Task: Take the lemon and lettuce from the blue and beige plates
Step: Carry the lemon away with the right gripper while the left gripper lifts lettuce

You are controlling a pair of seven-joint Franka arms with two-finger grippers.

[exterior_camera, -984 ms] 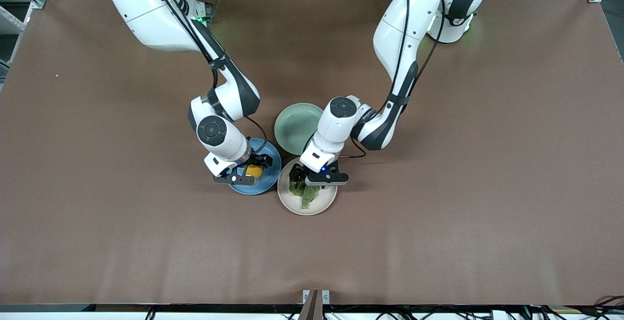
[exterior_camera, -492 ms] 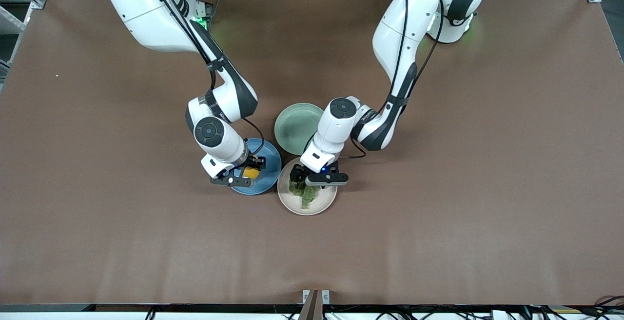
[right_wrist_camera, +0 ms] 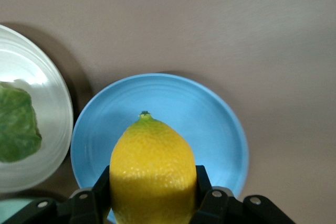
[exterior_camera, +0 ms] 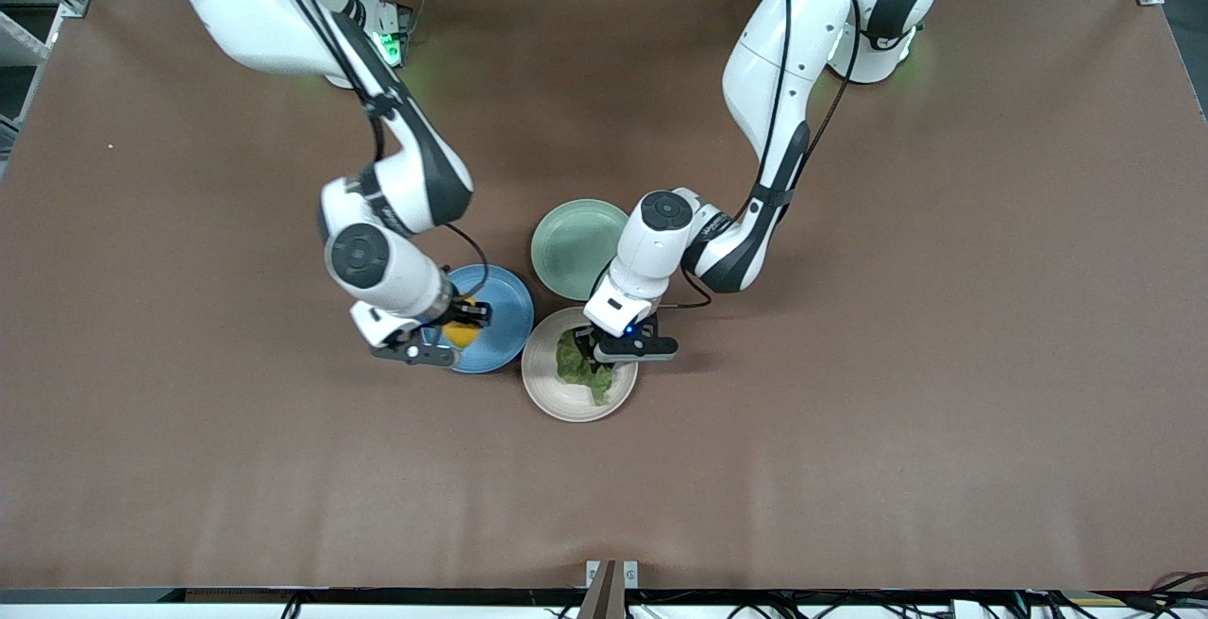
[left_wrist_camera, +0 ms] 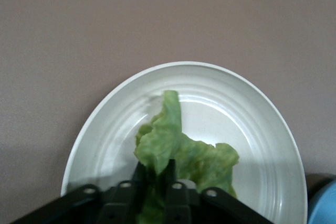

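Front view: right claw [exterior_camera: 451, 333] grips the lemon [exterior_camera: 460, 333], lifted over the blue plate [exterior_camera: 500, 317]. Left claw [exterior_camera: 604, 352] pinches the lettuce [exterior_camera: 580, 369] on the beige plate [exterior_camera: 557, 394]. Pale green plate [exterior_camera: 571, 246] sits on the brown worktop [exterior_camera: 849, 411], farther from the camera than both.

Left wrist view: claw [left_wrist_camera: 156, 184] clamped on the lettuce [left_wrist_camera: 173, 148], leaf resting on the beige plate [left_wrist_camera: 257, 119].

Right wrist view: claw [right_wrist_camera: 152, 190] closed around the lemon [right_wrist_camera: 152, 169], blue plate [right_wrist_camera: 210, 124] below, beige plate [right_wrist_camera: 52, 129] just beside it.
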